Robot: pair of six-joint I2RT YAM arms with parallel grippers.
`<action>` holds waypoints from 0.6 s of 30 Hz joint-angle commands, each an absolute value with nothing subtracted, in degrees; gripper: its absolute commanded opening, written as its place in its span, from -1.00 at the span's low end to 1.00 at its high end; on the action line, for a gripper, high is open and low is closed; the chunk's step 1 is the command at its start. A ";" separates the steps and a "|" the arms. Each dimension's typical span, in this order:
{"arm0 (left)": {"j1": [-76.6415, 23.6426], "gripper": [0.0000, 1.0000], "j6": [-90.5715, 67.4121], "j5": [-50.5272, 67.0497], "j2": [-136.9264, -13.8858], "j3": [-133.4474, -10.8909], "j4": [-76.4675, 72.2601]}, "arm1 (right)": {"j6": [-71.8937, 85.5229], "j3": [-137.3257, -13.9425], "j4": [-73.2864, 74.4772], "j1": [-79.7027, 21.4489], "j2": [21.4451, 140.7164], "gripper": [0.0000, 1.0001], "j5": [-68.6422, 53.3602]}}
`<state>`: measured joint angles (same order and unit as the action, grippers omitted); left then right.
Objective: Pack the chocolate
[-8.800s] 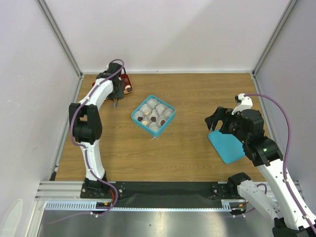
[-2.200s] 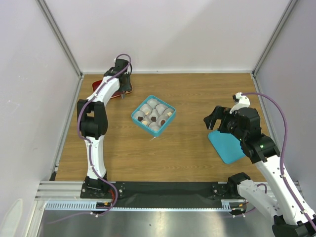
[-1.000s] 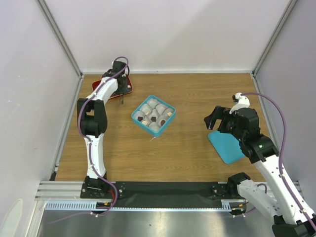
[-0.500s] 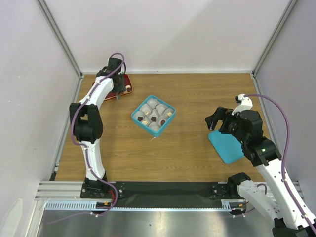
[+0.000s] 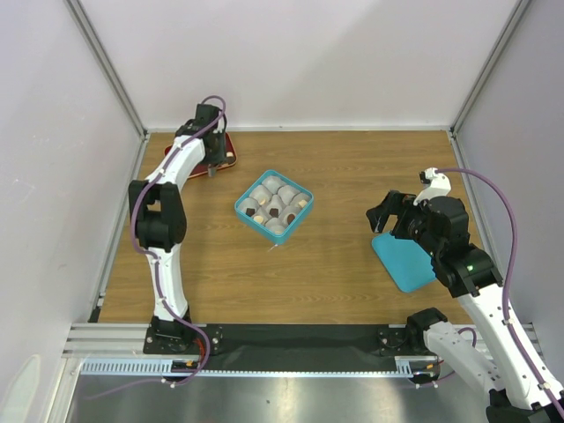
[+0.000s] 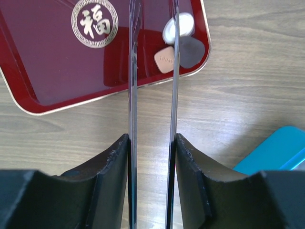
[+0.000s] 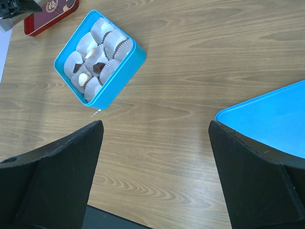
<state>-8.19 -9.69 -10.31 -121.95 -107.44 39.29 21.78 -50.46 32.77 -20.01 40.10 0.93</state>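
Observation:
In the left wrist view, three pieces of chocolate lie in a corner of the red tray (image 6: 57,71): a pale round one (image 6: 183,21), a tan one (image 6: 164,62) and a dark one (image 6: 192,50). My left gripper (image 6: 152,47) hangs over that tray with its thin blades apart and nothing between them. The right blade crosses the pale and tan pieces. The teal box (image 5: 248,217) holds white paper cups, some with chocolate (image 7: 98,67) inside. My right gripper (image 7: 155,125) is open over bare wood beside the teal lid (image 7: 271,119).
The red tray (image 5: 227,141) sits in the far left corner against the enclosure walls. The teal lid (image 5: 404,260) lies flat at the right, partly under the right arm. A corner of the teal box (image 6: 279,150) shows in the left wrist view.
My left gripper's blades have closed a little over the red tray, and the left arm has shifted slightly. The right arm has barely moved.

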 commanded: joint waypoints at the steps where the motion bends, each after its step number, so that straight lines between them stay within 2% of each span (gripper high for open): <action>1: -7.47 -0.07 -7.30 -10.81 -122.25 -110.04 35.77 | 20.92 -52.12 32.61 -19.95 39.99 0.98 1.67; 18: -7.38 -0.07 -5.45 -13.27 -124.54 -108.46 30.41 | 20.74 -51.33 32.52 -19.78 40.34 0.99 2.55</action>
